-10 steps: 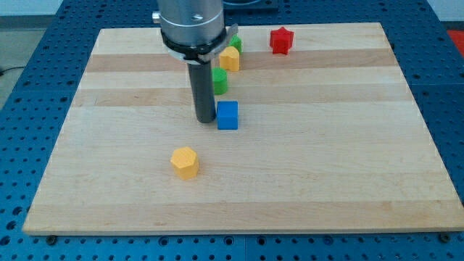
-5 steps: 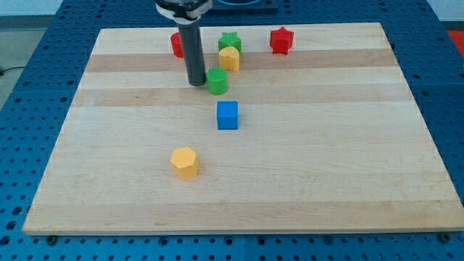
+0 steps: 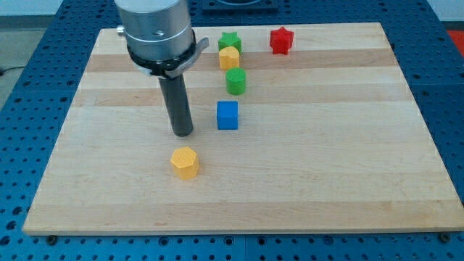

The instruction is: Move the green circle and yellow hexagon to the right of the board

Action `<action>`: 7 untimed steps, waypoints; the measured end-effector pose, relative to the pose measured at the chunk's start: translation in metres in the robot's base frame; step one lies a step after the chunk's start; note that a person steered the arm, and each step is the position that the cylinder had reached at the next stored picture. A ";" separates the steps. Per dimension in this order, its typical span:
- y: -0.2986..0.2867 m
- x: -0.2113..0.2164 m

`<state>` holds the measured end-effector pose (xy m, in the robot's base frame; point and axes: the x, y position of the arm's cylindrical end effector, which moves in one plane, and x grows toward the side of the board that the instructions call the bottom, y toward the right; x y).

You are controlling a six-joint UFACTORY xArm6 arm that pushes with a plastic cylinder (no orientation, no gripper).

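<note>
My tip [image 3: 183, 133] sits on the surface [image 3: 326, 167], no pincer on this rod and nothing held, just above the yellow hexagon [image 3: 185, 162] and left of the blue cube [image 3: 228, 115], with the green circle [image 3: 235, 82] up near centre-top.

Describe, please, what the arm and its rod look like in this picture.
A wide silver-grey metal cylinder sits above a black collar with a small grey tab on the view's right. Below it runs a straight dark rod, ending at my tip. No cables or markings show.
</note>
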<state>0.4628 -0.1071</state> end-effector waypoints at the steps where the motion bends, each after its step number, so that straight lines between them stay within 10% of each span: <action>1: -0.006 0.028; 7: 0.044 0.068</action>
<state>0.5303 -0.0627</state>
